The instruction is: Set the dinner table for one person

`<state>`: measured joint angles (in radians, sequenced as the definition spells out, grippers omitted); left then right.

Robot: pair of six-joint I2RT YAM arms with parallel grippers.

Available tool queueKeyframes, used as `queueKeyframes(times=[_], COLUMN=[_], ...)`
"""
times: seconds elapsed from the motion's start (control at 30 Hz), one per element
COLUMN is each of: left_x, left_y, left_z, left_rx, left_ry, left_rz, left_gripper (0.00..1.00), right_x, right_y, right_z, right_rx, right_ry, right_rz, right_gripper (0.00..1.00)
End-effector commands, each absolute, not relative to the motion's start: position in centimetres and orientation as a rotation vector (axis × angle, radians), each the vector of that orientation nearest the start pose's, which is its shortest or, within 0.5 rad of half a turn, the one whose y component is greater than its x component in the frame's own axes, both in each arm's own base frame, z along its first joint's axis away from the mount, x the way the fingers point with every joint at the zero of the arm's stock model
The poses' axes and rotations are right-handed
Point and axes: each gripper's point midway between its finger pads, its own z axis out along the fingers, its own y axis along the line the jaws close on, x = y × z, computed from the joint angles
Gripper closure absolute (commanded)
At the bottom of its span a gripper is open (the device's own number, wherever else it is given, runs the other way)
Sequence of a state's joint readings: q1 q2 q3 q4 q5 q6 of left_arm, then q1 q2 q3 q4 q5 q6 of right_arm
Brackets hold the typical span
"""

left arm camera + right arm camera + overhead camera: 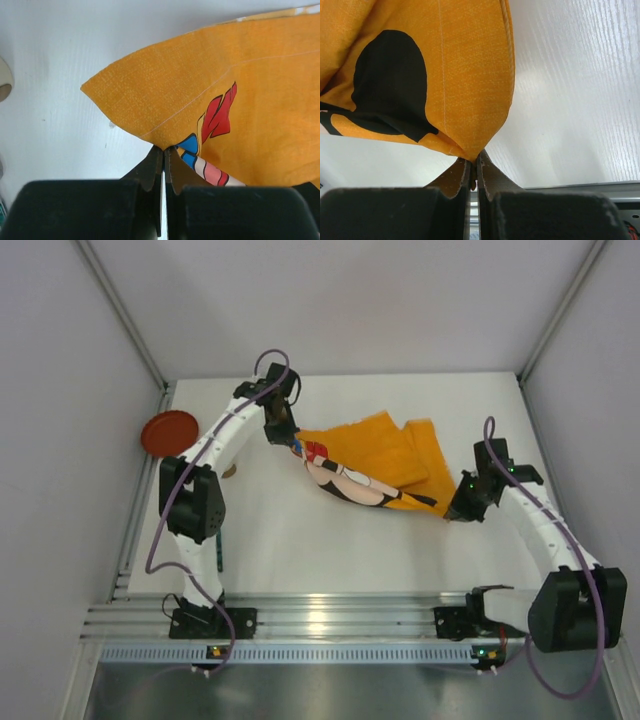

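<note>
The orange cloth (385, 455) with a cartoon mouse print hangs stretched and partly folded above the white dinner table (300, 550). My left gripper (283, 437) is shut on its left corner; in the left wrist view the cloth (225, 90) is pinched at the gripper (165, 148). My right gripper (458, 508) is shut on the cloth's right corner; in the right wrist view the cloth (445, 75) bunches into the gripper (474, 161).
A red-brown plate (169, 432) lies at the table's left edge, near the left arm. A small object shows by the left arm's elbow (230, 472). A ribbed aluminium rail (330, 620) runs along the near edge. Grey walls enclose the table.
</note>
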<state>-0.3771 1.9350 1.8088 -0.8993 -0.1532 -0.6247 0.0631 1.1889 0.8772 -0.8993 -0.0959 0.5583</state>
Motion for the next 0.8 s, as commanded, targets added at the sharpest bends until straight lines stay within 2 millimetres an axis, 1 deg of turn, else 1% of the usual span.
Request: queueKeyframes(times=[0.0,0.03,0.07,0.1,0.13,0.17,0.2,0.23,0.3,0.33,0.37,0.4,0.43,0.47,0.5,0.53,0.57,0.6,0.63,0.67,0.7,0.73,0.77], left_x=[42.9,41.1,40.8,39.5,37.8,37.1,36.5,35.7,35.4,36.2,36.8,37.5,39.7,40.9,42.2,45.3,47.2,48.4,51.1,53.2,54.1,55.0,54.0], left_y=[-9.1,-8.1,-7.8,-7.5,-7.3,-7.8,-8.1,-8.3,-9.5,-10.1,-10.6,-11.1,-11.8,-12.2,-13.0,-14.8,-15.0,-15.6,-17.1,-16.8,-17.0,-17.0,-16.5], left_z=[13.8,12.5,13.8,13.6,11.7,12.9,12.6,11.8,11.8,12.4,12.8,12.9,14.0,14.3,14.9,16.3,17.3,18.4,24.1,22.8,25.1,30.1,35.1], left_rx=[-0.564,-0.596,-0.656,-0.678,-0.691,-0.699,-0.71,-0.706,-0.678,-0.665,-0.644,-0.611,-0.611,-0.613,-0.599,-0.584,-0.599,-0.611,-0.566,-0.602,-0.618,-0.569,-0.525], left_ry=[2.587,2.618,2.55,2.558,2.583,2.555,2.559,2.568,2.597,2.592,2.594,2.61,2.587,2.589,2.59,2.567,2.546,2.544,2.42,2.429,2.366,2.226,2.108], left_rz=[0.206,0.286,0.257,0.259,0.264,0.178,0.157,0.14,0.053,0.018,-0.01,-0.024,-0.054,-0.079,-0.143,-0.271,-0.348,-0.421,-0.585,-0.62,-0.695,-0.763,-0.765], left_gripper=[1.0,1.0,1.0,1.0,1.0,1.0,1.0,1.0,1.0,1.0,1.0,1.0,1.0,1.0,1.0,1.0,1.0,1.0,1.0,1.0,1.0,1.0,1.0], right_x=[18.6,18.4,18.0,17.7,17.6,17.4,17.7,18.0,20.2,21.3,23.0,24.4,25.6,28.5,30.0,31.6,35.9,38.1,38.4,44.2,46.2,47.6,48.2], right_y=[2.1,2.1,2.0,1.9,1.8,1.6,1.6,1.5,2.1,2.4,3.8,4.2,4.6,5.4,6.0,6.4,7.1,7.3,6.1,5.9,6.0,6.2,5.8], right_z=[9.2,9.4,9.8,10.0,10.2,10.6,10.8,11.0,12.1,12.5,13.1,13.4,13.7,14.2,14.5,14.9,16.0,16.8,17.5,20.9,23.7,26.8,32.9], right_rx=[0.719,0.743,0.76,0.778,0.815,0.823,0.834,0.848,0.835,0.827,0.805,0.797,0.79,0.771,0.747,0.69,0.644,0.607,0.636,0.571,0.529,0.532,0.463], right_ry=[2.852,2.846,2.834,2.827,2.811,2.799,2.786,2.77,2.729,2.712,2.727,2.725,2.733,2.754,2.774,2.796,2.791,2.793,2.855,2.728,2.645,2.539,2.337], right_rz=[0.056,0.058,0.051,0.041,0.033,0.02,0.02,0.024,0.094,0.126,0.236,0.277,0.307,0.368,0.409,0.447,0.507,0.524,0.512,0.555,0.595,0.644,0.695], right_gripper=[1.0,1.0,1.0,1.0,1.0,1.0,1.0,1.0,1.0,1.0,1.0,1.0,1.0,1.0,1.0,1.0,1.0,1.0,1.0,1.0,1.0,1.0,1.0])
